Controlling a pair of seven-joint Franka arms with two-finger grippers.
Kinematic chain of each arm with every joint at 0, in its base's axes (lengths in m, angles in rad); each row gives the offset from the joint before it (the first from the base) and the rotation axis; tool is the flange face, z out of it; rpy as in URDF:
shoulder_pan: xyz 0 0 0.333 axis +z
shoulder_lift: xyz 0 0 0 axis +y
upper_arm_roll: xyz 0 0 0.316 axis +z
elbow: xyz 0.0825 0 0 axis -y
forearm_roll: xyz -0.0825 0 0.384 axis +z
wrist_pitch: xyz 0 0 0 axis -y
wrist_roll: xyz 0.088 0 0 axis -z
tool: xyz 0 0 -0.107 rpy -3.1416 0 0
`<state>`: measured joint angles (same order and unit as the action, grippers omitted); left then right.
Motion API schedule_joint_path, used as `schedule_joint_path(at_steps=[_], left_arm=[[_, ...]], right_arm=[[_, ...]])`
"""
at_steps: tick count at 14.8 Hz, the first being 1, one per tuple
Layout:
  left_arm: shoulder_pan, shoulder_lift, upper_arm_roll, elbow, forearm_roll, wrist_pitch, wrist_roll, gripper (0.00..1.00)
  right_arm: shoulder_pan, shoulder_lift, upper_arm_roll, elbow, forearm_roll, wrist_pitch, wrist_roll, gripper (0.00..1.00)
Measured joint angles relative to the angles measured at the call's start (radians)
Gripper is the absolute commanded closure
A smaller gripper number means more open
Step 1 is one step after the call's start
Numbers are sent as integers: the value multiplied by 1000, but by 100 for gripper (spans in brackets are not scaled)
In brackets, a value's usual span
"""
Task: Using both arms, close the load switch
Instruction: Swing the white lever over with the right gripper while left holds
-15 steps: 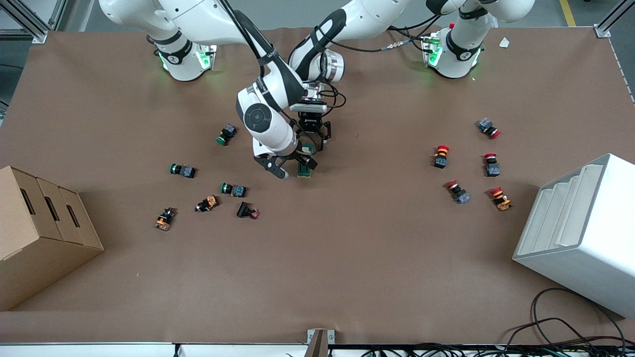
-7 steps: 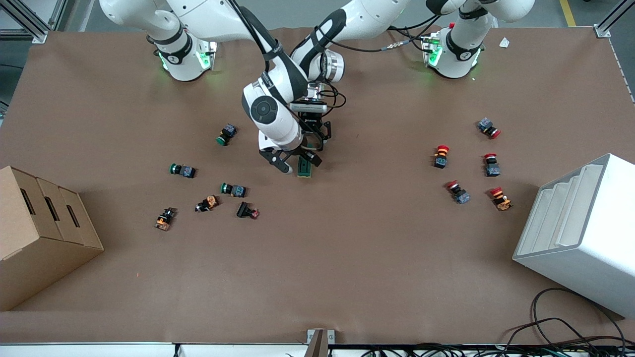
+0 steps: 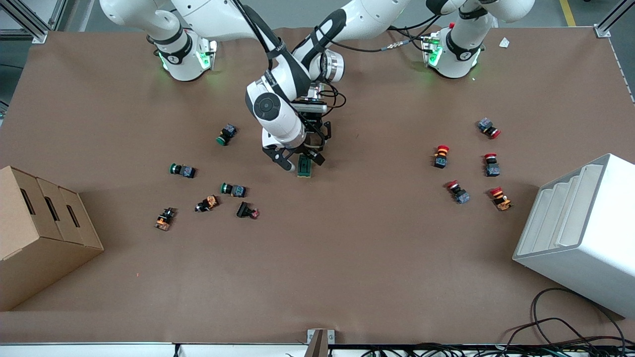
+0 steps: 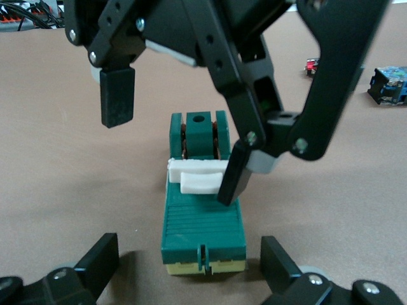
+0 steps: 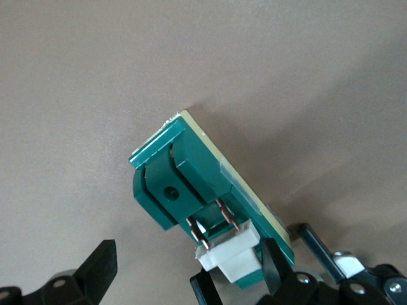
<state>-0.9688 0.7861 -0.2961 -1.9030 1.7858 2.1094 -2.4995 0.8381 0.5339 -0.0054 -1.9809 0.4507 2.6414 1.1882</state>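
Note:
The load switch (image 3: 304,166), a dark-green block on a cream base, lies flat on the brown table near its middle. Its white lever (image 4: 200,175) sits partway along its top, beside two copper prongs (image 5: 213,222). My right gripper (image 3: 301,162) is open over the switch, with one fingertip (image 4: 230,183) against the lever and the other finger (image 4: 117,95) off to the side. My left gripper (image 4: 191,267) is low and open, its fingers (image 4: 95,264) straddling the switch's plain end with gaps on both sides. In the front view the left gripper (image 3: 313,148) is partly hidden by the right arm.
Green-capped pushbuttons (image 3: 225,134) and orange-bodied parts (image 3: 207,203) lie toward the right arm's end, beside a cardboard box (image 3: 39,233). Red-capped pushbuttons (image 3: 440,156) lie toward the left arm's end, by a white bin (image 3: 580,233). Cables (image 3: 560,327) lie at the front edge.
My right hand has shifted a little toward the left arm's end, bringing its fingers over the switch. The switch and the left gripper have stayed put.

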Motion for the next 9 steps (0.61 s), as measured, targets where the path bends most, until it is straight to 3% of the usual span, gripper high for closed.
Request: schedule_joint_path(at_steps=[9], left_arm=[[0,0,0,0,0,0,0,1]], right_arm=[[3,16,-5,18,4,-4,27,0]])
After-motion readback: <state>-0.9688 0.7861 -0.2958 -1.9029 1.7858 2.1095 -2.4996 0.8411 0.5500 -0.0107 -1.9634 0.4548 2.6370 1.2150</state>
